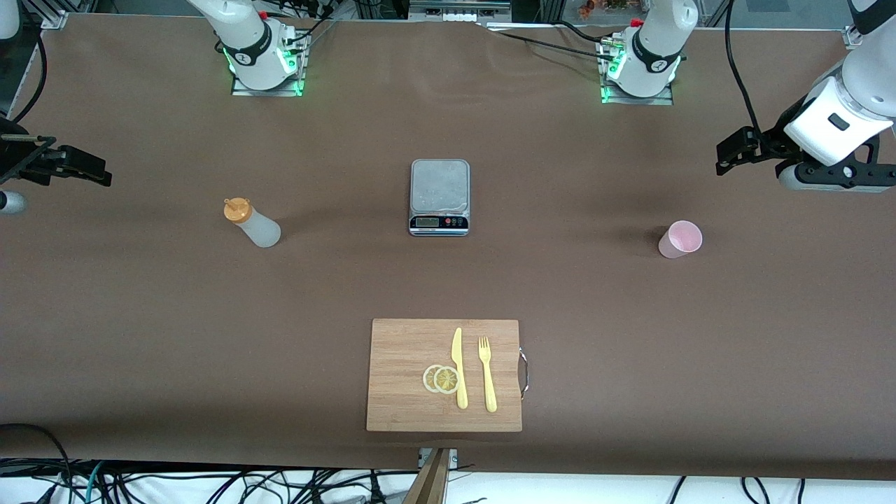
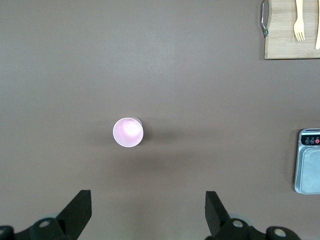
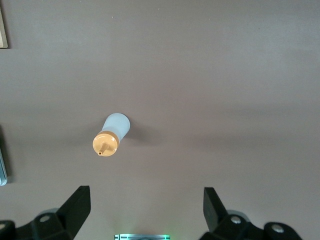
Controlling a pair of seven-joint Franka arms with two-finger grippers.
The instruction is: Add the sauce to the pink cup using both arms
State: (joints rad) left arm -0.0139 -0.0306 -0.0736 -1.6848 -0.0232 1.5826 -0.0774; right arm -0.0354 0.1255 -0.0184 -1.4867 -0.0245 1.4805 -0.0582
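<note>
- Left gripper (image 2: pixel 147 212): black, blunt fingers spread wide, nothing between them. It hangs in the air over the brown table (image 1: pixel 630 350) at the left arm's end, pointing down.
- Right gripper (image 3: pixel 145 210): same black, wedge-shaped fingers, spread apart and empty, up over the table at the right arm's end. In the front view only its dark body shows at the picture's edge.
- Pink cup (image 1: pixel 680 239): pale pink plastic, tapered, round rim, upright with mouth up. It stands alone on the bare table toward the left arm's end. The left wrist view looks straight down into it and shows it empty, with a pale glossy inside.
- Sauce (image 1: pixel 251 222): translucent whitish squeeze bottle, rounded body, orange cap with a small nozzle tip. It stands upright toward the right arm's end, long axis vertical, nozzle up. The right wrist view sees it from above, cap uppermost.
- Scale (image 1: pixel 439 197): flat rectangle with a brushed metal plate, dark display strip and buttons along the edge nearer the front camera. It sits between bottle and cup, well apart from both.
- Cutting board (image 1: pixel 413 343): pale wood grain, metal handle on one short edge, nearer the front camera than the scale.
- On the board: a yellow plastic knife (image 1: pixel 459 367) and fork (image 1: pixel 487 374) lying side by side, with two overlapping lemon slices (image 1: pixel 441 379) touching the knife.
</note>
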